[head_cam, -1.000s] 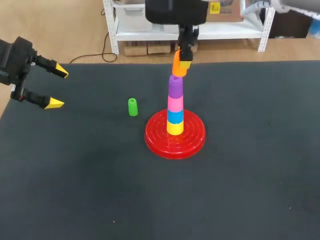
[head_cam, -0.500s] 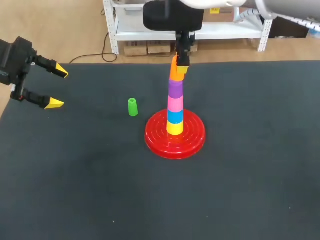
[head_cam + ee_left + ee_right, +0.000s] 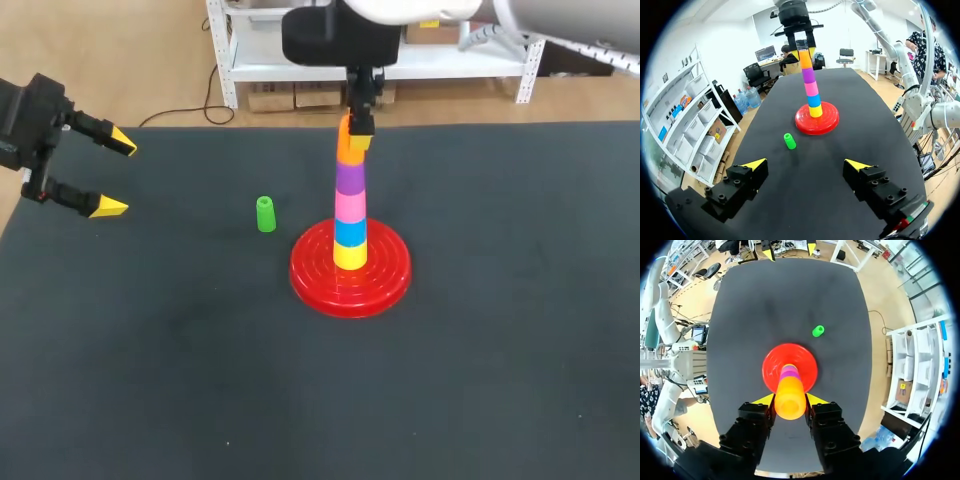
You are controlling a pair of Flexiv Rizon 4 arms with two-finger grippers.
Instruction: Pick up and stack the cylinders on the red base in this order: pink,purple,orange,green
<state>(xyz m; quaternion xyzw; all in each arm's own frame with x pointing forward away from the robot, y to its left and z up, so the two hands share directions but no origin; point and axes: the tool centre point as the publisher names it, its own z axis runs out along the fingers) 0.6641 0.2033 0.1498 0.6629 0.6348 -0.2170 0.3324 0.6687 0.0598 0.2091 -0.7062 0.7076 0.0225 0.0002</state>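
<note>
Lowering and straightening orange cylinder [image 3: 349, 145], pinched in right end effector [image 3: 790, 401], onto purple cylinder [image 3: 349, 177] directly beneath; nearing release, green cylinder [image 3: 265, 214] remaining; left end effector [image 3: 805, 165] spread.

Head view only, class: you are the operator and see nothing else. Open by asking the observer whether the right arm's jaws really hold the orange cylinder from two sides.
Observer: Yes. In the right wrist view the right jaws press the orange cylinder from opposite sides, so they are shut on it.
Operator: Is it centred over the base?
Observer: That view looks straight down. The cylinder is over the middle of the red base and hides most of the stack.
Operator: Does the stack lean sideways?
Observer: No. The left wrist view shows the stack from the side, standing upright, with the orange directly above the purple cylinder.
</note>
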